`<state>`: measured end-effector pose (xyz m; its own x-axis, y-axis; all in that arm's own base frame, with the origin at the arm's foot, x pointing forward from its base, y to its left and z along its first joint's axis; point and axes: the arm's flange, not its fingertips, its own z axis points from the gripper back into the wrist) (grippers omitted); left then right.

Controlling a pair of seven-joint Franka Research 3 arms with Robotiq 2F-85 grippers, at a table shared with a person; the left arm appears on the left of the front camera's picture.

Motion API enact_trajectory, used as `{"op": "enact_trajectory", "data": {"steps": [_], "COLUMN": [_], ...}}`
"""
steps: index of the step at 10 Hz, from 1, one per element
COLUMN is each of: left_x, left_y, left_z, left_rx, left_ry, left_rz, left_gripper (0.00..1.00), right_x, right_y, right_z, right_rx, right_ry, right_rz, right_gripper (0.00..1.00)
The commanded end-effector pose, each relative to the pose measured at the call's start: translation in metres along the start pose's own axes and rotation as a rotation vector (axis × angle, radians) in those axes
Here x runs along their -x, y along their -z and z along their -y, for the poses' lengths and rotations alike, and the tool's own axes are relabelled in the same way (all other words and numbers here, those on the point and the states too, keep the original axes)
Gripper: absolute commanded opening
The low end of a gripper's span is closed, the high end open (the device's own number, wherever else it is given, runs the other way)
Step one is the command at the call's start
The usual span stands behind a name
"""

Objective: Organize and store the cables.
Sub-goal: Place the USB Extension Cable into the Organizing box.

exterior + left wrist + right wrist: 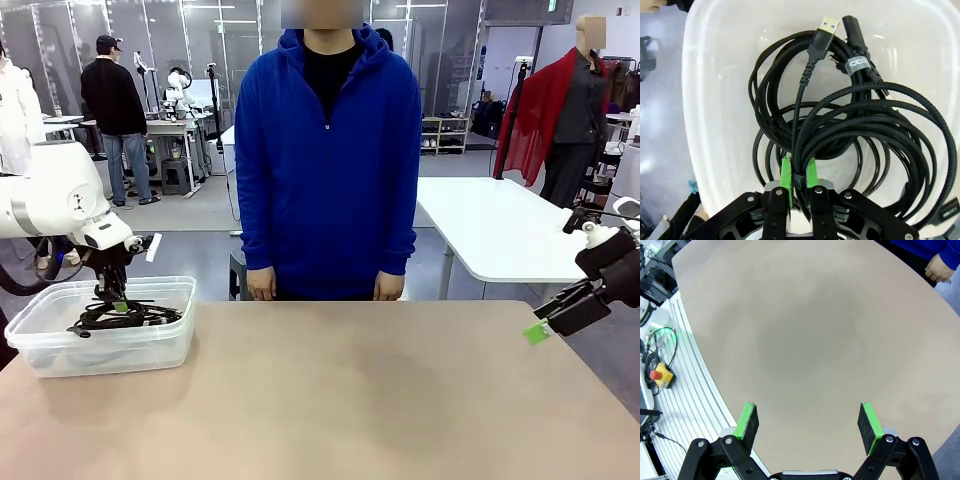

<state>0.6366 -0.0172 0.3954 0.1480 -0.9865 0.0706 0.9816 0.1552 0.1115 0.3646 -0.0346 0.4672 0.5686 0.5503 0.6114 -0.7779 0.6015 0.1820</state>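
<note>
Left gripper (798, 187) was pinched on the braided coil's strap, cables (850, 125) sat in the clear bin (110, 350) at the table's left edge — light, floppy, tangle-prone, so grab bundled strands; right gripper (809, 422) gaped wide, empty.

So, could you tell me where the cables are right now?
In the front view the cables lie in the clear plastic bin at the table's left end, with the left gripper shut on one coil.
</note>
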Motion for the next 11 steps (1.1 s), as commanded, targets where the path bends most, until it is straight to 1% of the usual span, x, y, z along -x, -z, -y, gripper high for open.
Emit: {"op": "enact_trajectory", "data": {"steps": [1, 2, 3, 4, 5, 6, 7, 8, 9, 10, 11], "left_x": [-0.004, -0.0015, -0.0024, -0.0044, -0.0045, -0.0045, -0.0049, -0.0037, -0.0036, -0.0037, -0.0044], "left_y": [0.0128, 0.0119, 0.0127, 0.0137, 0.0138, 0.0137, 0.0135, 0.0132, 0.0129, 0.0127, 0.0123], "left_z": [-0.0005, -0.0005, -0.0006, -0.0006, 0.0, 0.0001, -0.0002, -0.0008, -0.0003, 0.0, -0.0004], "left_rx": [-0.043, -0.038, -0.025, -0.022, -0.019, -0.018, -0.009, 0.001, 0.001, 0.0, 0.008], "left_ry": [-0.003, -0.004, -0.007, -0.012, -0.01, -0.012, -0.011, -0.008, -0.005, -0.005, -0.006], "left_rz": [0.015, 0.026, 0.01, -0.004, -0.008, -0.004, 0.007, 0.021, 0.03, 0.039, 0.035], "left_gripper": [0.13, 0.13, 0.15, 0.33, 0.34, 0.52, 0.53, 0.7, 0.71, 0.88, 0.89], "right_x": [-0.0003, -0.0003, -0.0003, -0.0003, -0.0003, -0.0003, -0.0003, -0.0003, -0.0003, -0.0003, -0.0003], "right_y": [-0.0008, -0.0008, -0.0008, -0.0008, -0.0008, -0.0008, -0.0008, -0.0008, -0.0008, -0.0008, -0.0008], "right_z": [-0.0012, -0.0012, -0.0012, -0.0012, -0.0012, -0.0012, -0.0012, -0.0012, -0.0012, -0.0012, -0.0012], "right_rx": [-0.002, -0.002, -0.002, -0.002, -0.002, -0.002, -0.002, -0.002, -0.002, -0.002, -0.002], "right_ry": [-0.001, -0.001, -0.001, -0.001, -0.001, -0.001, -0.001, -0.001, -0.001, -0.001, -0.001], "right_rz": [-0.002, -0.002, -0.002, -0.002, -0.002, -0.002, -0.002, -0.002, -0.002, -0.002, -0.002], "right_gripper": [1.0, 1.0, 1.0, 1.0, 1.0, 1.0, 1.0, 1.0, 1.0, 1.0, 1.0]}}
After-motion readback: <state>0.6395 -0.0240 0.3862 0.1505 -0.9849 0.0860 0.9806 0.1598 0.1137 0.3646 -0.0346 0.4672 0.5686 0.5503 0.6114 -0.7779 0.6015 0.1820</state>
